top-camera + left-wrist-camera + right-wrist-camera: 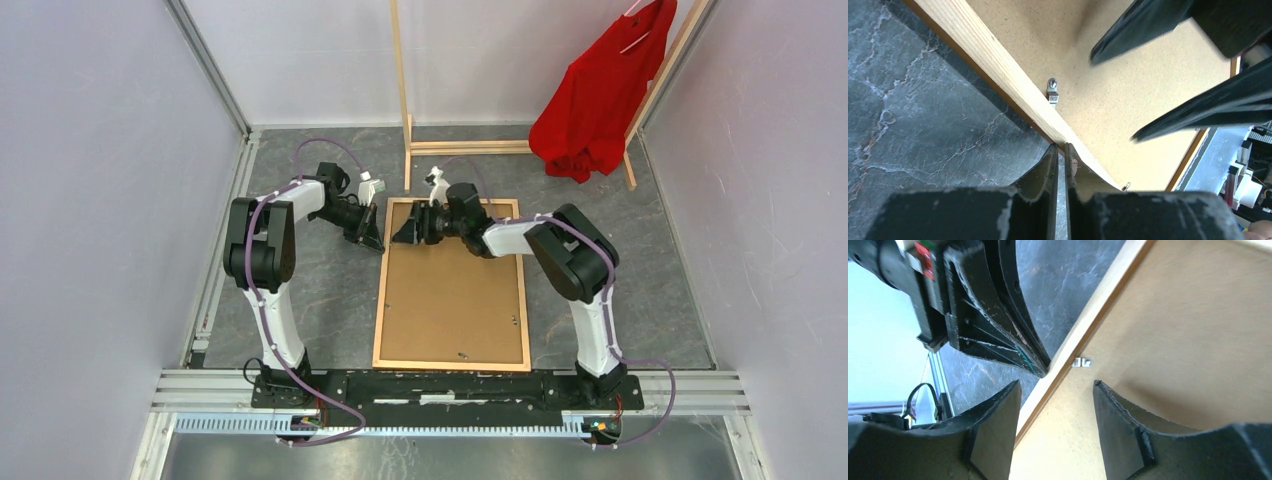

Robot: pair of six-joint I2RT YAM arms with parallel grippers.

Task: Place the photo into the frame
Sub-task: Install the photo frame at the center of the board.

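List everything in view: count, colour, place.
frame: one, orange-brown, lying flat mid-table.
backing panel: one, brown, inside the frame.
metal clips: several, silver, along the frame's inner edge.
clothes rack: one, pale wood, far side.
shirt: one, red, hanging on the rack.
table: one, dark grey marbled.
photo: none visible.
left gripper: one, black, shut, at the frame's left strip.
right gripper: one, black, open, over the panel's far end.

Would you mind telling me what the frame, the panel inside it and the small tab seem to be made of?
The frame: pale wood with visible grain, orange-brown outer edge. The panel: matte, finely speckled brown board, probably hardboard. The small tab: shiny silver, likely metal.
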